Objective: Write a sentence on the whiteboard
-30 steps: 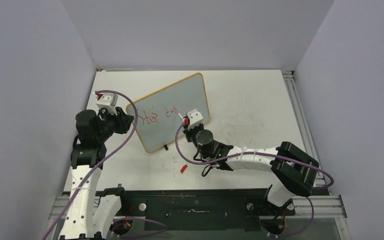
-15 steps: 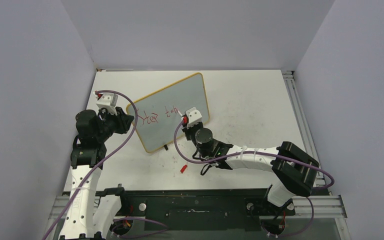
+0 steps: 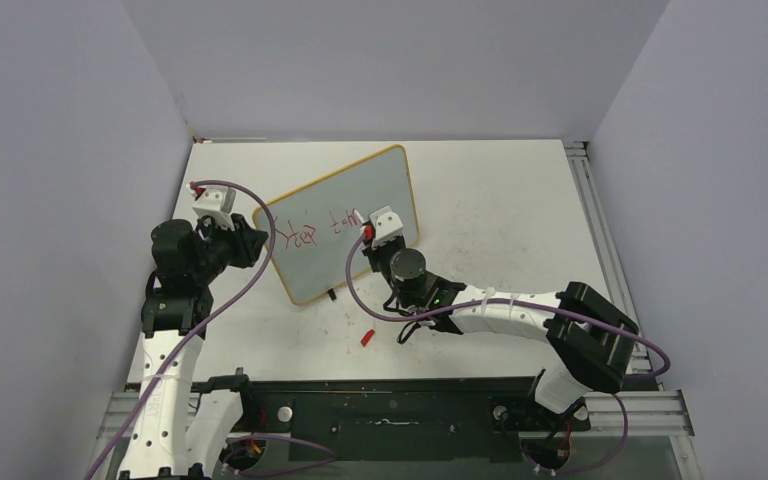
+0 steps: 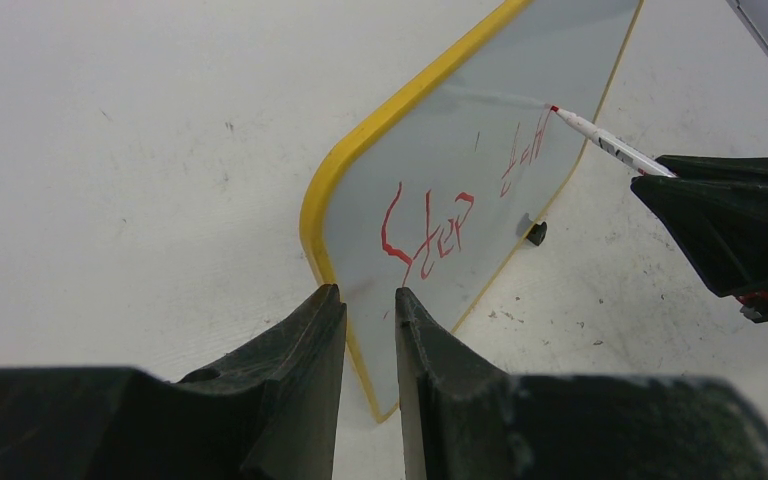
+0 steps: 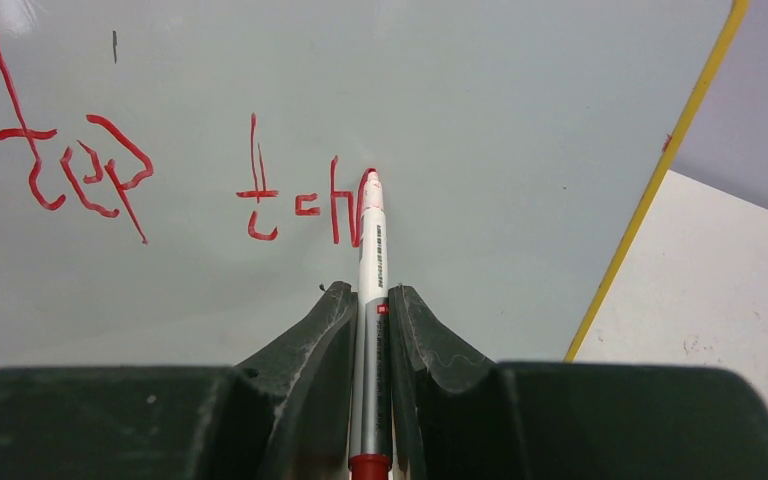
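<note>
The left gripper (image 4: 370, 300) hovers empty by the whiteboard's 9 o'clock edge. The right gripper (image 5: 372, 295) clamps a red marker (image 5: 372, 250), its tip at the sentence's (image 5: 60, 165) 3 o'clock end.

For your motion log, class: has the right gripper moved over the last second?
Yes: the right gripper crept left and up, away from the right edge of the whiteboard.
</note>
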### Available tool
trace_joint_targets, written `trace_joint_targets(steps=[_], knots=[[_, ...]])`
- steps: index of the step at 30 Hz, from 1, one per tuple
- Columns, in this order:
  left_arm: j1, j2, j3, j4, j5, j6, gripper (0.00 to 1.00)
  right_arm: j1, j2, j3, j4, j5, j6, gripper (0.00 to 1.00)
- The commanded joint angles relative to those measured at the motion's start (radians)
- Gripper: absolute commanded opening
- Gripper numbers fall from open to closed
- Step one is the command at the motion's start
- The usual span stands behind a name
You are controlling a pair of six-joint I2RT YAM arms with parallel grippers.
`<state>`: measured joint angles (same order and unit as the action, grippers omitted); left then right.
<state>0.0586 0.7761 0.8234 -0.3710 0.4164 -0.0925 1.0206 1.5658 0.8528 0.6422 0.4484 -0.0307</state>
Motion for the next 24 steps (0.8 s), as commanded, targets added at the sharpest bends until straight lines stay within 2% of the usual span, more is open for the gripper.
trace_joint_targets(steps=[1, 12, 24], knots=[[0.0, -0.013, 0.006, 0.018, 0.011, 0.005, 0.23, -0.007, -0.005, 0.042, 0.039, 0.004, -0.009, 0.05], [0.0, -0.018, 0.002, 0.02, 0.008, 0.002, 0.24, 0.009, -0.09, 0.016, 0.041, -0.064, -0.013, 0.05], [0.004, -0.014, 0.0, 0.02, 0.004, 0.002, 0.24, 0.003, -0.22, -0.021, -0.034, -0.112, 0.023, 0.05]])
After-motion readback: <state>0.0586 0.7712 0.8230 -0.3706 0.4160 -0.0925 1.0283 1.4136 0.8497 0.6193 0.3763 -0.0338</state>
